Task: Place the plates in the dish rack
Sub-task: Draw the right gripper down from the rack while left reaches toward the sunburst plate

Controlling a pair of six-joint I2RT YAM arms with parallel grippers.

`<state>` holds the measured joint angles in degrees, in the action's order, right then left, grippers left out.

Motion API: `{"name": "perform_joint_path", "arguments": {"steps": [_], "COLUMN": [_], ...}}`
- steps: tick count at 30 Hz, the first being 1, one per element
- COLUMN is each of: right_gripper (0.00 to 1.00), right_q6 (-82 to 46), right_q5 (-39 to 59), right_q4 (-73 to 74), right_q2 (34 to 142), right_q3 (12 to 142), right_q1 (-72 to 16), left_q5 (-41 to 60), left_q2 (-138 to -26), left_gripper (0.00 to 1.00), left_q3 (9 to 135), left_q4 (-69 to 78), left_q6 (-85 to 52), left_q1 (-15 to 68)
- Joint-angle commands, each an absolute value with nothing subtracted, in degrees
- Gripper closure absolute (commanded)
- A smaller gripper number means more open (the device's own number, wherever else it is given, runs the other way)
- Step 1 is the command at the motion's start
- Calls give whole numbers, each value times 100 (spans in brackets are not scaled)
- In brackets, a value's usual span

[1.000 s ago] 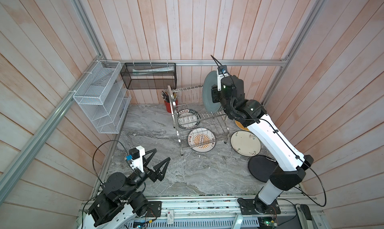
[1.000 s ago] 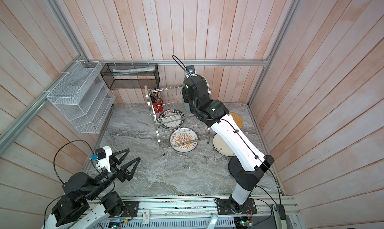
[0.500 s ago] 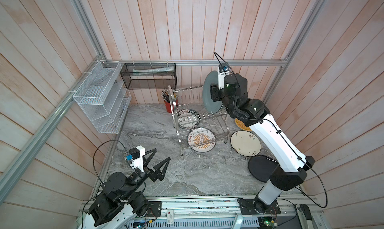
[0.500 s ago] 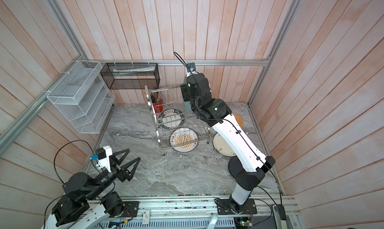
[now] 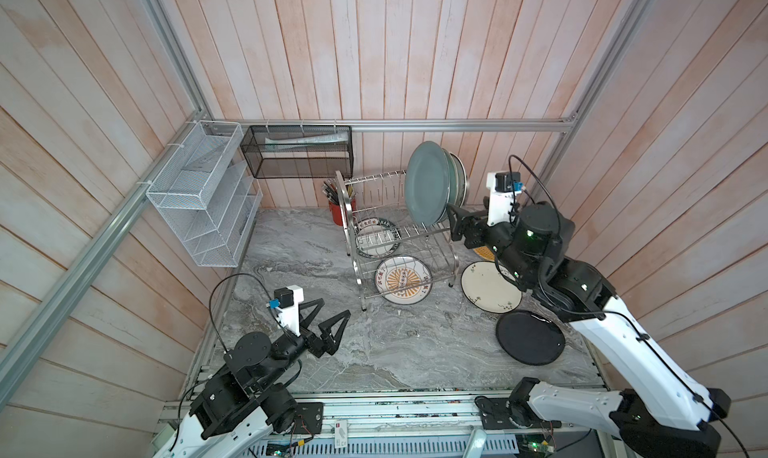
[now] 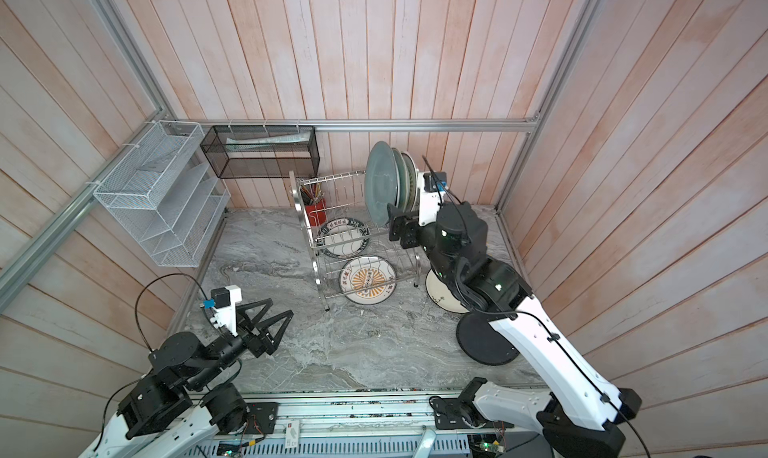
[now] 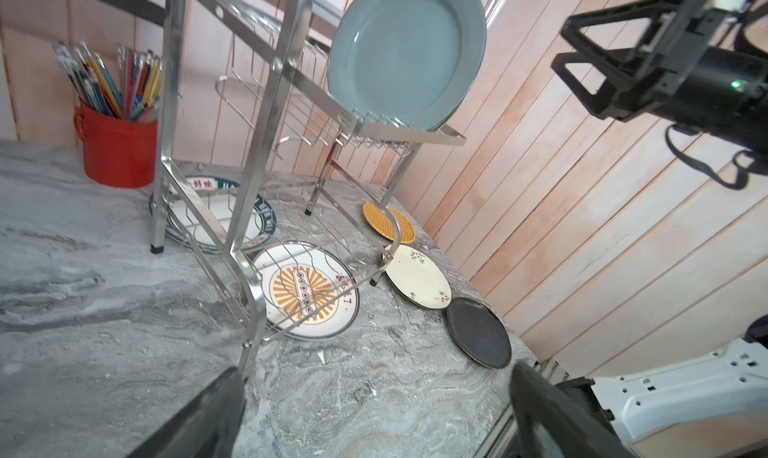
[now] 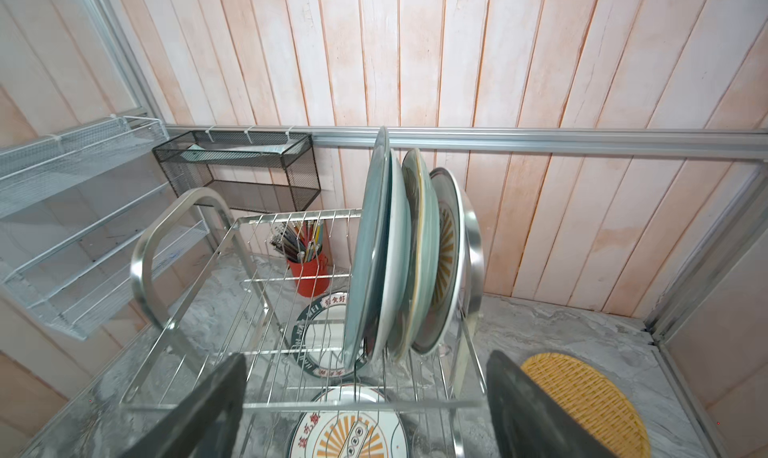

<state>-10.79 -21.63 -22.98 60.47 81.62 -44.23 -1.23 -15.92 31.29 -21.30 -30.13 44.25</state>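
Blue-grey plate (image 5: pixel 427 188) upright in dish rack (image 5: pixel 348 223) — right gripper (image 5: pixel 455 224) near, apart

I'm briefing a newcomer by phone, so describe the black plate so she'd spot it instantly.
Start at the steel dish rack at the back of the marble table. Right of it, plates lie flat in a row running toward the front; the black plate is the last, beside the cream floral plate. It alone is plain, dark and unpatterned.
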Motion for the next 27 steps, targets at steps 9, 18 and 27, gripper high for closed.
{"name": "perform_joint_path", "arguments": {"steps": [9,18,27], "right_gripper": [2,2,2], "right_q6": [-2094,-2524,-2549], "right_q5": [-1919,-128,262], "right_q4": [-1808,-825,-672], "right_q2": [4386,4471,4571], "right_q3": [5239,3800,3553], "right_q1": [-3962,-2626,-2591], "left_q5": [-685,-1846,-2065], "left_q2": [-3185,-5732,-8058], "left_gripper": [2,20,40], "left_q3": [1631,1320,1745], "left_q4": [88,1929,3752], "left_q6": [-5178,-7465,-8916], "left_q1": [5809,6619,6496]}}
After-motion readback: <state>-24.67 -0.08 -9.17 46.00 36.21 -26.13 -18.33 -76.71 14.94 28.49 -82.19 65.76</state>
